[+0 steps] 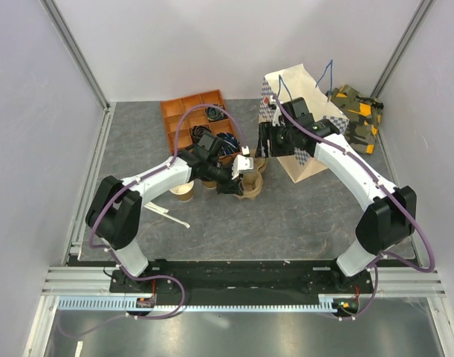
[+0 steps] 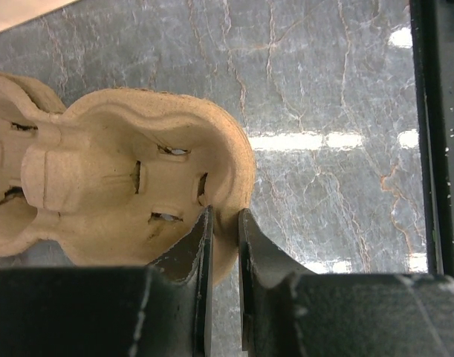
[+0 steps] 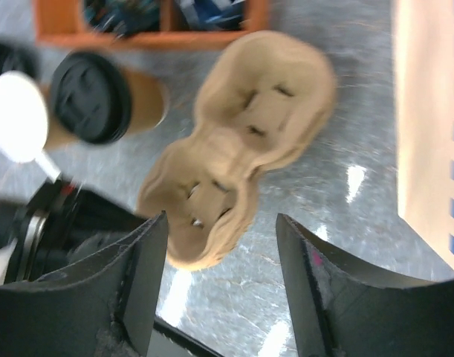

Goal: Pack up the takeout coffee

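The takeout coffee [image 3: 89, 97], a brown paper cup with a black lid, stands on the table left of a tan pulp cup carrier [image 3: 241, 149]. The carrier's near pocket [image 2: 122, 186] is empty. My left gripper [image 2: 225, 216] is shut on the carrier's rim, and the top view shows it [image 1: 238, 182] at the carrier's left side. My right gripper [image 3: 221, 216] hangs open above the carrier's far end with nothing between its fingers; from above it [image 1: 265, 141] is between the carrier and the paper bag [image 1: 301, 111].
A lidless cup with a pale inside [image 3: 17, 115] stands left of the coffee. An orange compartment bin [image 1: 197, 119] sits behind the cups. The open paper bag stands at the back right, with a camouflage-patterned item [image 1: 357, 115] beside it. Walls close in the table.
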